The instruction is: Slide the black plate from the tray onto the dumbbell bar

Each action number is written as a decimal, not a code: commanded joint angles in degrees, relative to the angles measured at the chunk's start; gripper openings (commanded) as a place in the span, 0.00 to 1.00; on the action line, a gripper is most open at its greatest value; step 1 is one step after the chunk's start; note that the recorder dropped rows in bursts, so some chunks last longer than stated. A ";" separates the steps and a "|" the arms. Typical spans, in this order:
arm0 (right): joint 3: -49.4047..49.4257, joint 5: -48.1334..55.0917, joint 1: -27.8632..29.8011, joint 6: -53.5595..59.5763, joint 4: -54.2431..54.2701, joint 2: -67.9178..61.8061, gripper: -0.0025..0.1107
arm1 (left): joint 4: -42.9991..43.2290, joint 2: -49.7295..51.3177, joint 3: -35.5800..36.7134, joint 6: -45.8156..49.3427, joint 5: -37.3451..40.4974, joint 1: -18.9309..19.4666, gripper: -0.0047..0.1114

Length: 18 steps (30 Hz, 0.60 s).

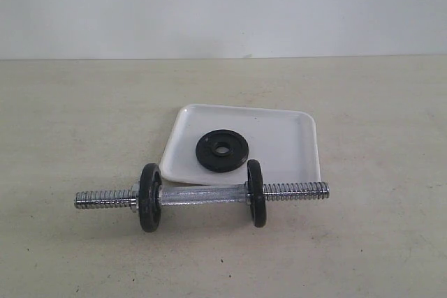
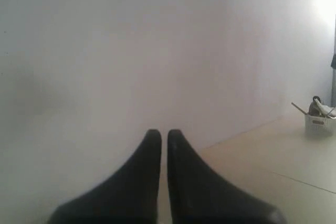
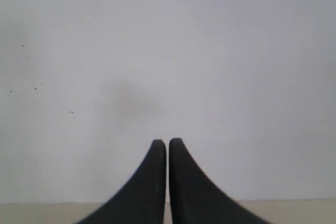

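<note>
Plate point(image 1: 221, 150), round matte-black iron, lies flat on the white rectangular plastic tray point(image 1: 286, 137) in the exterior view, just behind the chrome threaded dumbbell bar point(image 1: 202, 195). Left wrist view: left gripper point(image 2: 164, 136) closed, empty, facing a wall point(image 2: 157, 40). Right wrist view: right gripper point(image 3: 167, 145) likewise closed, empty.

left gripper point(image 2: 164, 134): was matte black, smooth, curving from a broad base to narrow rounded ends | right gripper point(image 3: 167, 144): was likewise black, same tapered shape
</note>
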<state>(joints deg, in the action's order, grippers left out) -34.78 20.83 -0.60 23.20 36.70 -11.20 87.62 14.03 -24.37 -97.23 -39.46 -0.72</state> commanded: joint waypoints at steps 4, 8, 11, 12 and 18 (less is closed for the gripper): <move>-4.27 9.19 -0.08 3.19 2.50 -7.76 0.02 | 10.25 1.77 -0.43 -12.45 1.96 -0.46 0.08; -4.27 11.24 -0.08 2.67 5.16 -9.21 0.02 | 12.33 1.77 -0.43 -15.97 1.58 -0.46 0.08; -4.27 12.07 -0.08 2.67 6.52 -9.40 0.02 | 12.33 1.77 -0.43 -16.51 1.45 -0.46 0.08; -4.27 12.19 -0.08 2.40 6.56 -9.40 0.02 | 12.33 1.77 -0.43 -16.51 1.46 -0.46 0.08; -4.27 14.10 -0.08 1.20 6.56 -9.40 0.02 | 12.33 1.77 -0.43 -22.32 0.35 -0.46 0.08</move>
<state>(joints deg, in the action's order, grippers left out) -38.61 34.37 -0.60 24.80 42.81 -20.40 99.69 15.55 -24.49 -115.53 -38.57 -0.72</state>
